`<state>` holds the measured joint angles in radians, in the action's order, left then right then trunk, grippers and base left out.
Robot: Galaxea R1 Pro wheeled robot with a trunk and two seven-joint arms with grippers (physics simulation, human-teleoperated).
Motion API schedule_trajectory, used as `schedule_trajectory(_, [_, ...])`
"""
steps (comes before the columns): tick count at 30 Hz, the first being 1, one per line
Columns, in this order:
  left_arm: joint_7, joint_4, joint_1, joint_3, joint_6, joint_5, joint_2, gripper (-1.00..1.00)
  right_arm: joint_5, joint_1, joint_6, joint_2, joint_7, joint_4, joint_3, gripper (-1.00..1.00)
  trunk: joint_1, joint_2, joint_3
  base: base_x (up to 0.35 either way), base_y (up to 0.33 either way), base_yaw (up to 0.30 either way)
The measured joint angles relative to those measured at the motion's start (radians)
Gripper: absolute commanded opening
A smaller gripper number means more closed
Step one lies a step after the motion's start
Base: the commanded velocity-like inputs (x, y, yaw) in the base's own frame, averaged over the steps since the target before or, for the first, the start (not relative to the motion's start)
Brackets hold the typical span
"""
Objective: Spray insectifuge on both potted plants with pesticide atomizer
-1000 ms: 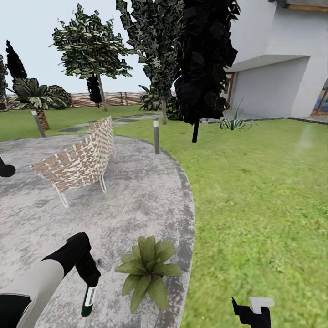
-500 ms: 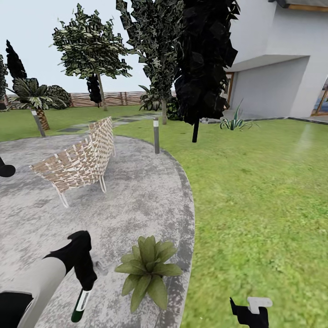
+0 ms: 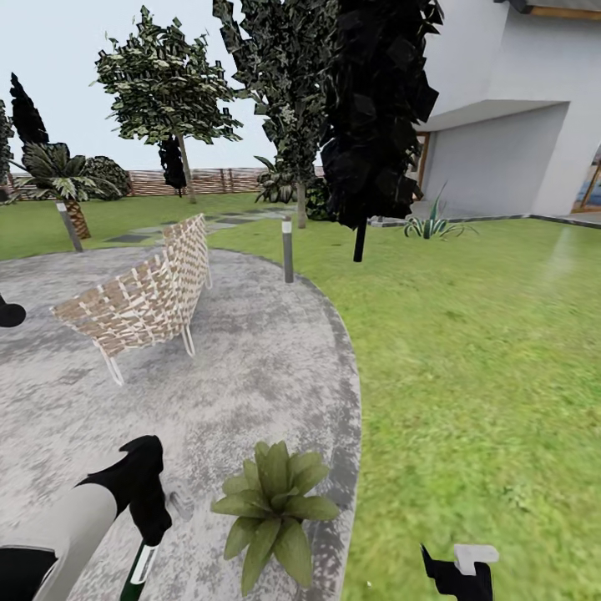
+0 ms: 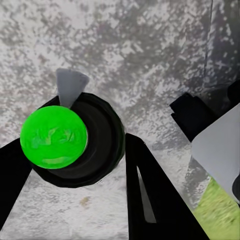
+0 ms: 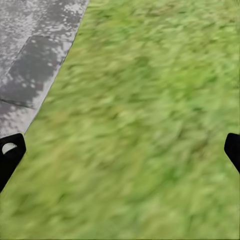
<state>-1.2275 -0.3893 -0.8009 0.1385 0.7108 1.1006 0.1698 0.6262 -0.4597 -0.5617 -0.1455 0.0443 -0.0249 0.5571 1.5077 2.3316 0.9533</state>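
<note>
Patio, round, grey mottled paving (image 3: 250,367): I am standing at its edge where it meets the green lawn (image 3: 476,351), so that the plant stays within my left arm's reach.

Chair, woven tan lattice on thin white legs (image 3: 142,302): sitting well apart from my work, farther back on the paving.

Potted plant, low rosette of broad pointed green leaves (image 3: 274,509): resting on the paving near the lawn border; its pot is hidden under the leaves.

Left gripper, black (image 3: 148,534): I am pinching the pesticide atomizer, a slim dark green bottle with a pale label (image 3: 137,572), hanging it downward just beside the rosette, probably to bring the spray end close to the foliage. In the left wrist view my fingers (image 4: 150,195) are flanking its round bright green end (image 4: 54,136).

Right gripper, black with a white part (image 3: 457,568): I am holding it spread and empty over the grass, out of the way.
</note>
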Motion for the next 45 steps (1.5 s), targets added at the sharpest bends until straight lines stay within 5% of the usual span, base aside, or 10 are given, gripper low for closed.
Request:
schedule_trajectory(7, [0.002,0.002,0.008,-0.001,-0.002,-0.004,-0.004,-1.00,0.000,0.000,0.000,0.000,0.000,0.000,0.000,1.00,0.001,0.000,0.000,0.045,0.020,0.000])
schedule_trajectory(14, [0.053,-0.001,0.082,-0.006,-0.004,-0.004,0.003,-1.00,0.000,0.000,0.000,0.001,0.000,0.000,0.000,1.00,0.001,0.000,0.000,0.000,0.000,0.000])
schedule_trajectory(16, [0.057,-0.011,0.086,-0.041,-0.005,-0.002,0.004,-1.00,0.000,0.000,0.000,0.001,0.000,0.000,0.000,1.00,0.001,0.000,0.000,0.000,0.000,0.000])
schedule_trajectory(18, [0.084,-0.019,0.087,-0.127,-0.007,-0.001,0.007,-1.00,0.000,0.000,0.000,0.003,0.001,0.000,0.001,1.00,0.001,0.000,0.000,0.000,0.000,0.000])
schedule_trajectory(21, [0.140,-0.020,0.084,-0.146,-0.005,-0.002,0.005,-1.00,0.000,0.000,0.000,0.004,0.001,0.000,0.001,1.00,0.001,0.000,0.000,0.000,0.000,0.000])
schedule_trajectory(45, [0.147,-0.020,0.074,-0.155,-0.014,-0.007,-0.008,-1.00,0.000,0.000,-0.001,0.005,0.006,0.000,0.002,1.00,0.001,0.000,0.000,0.000,0.000,0.000])
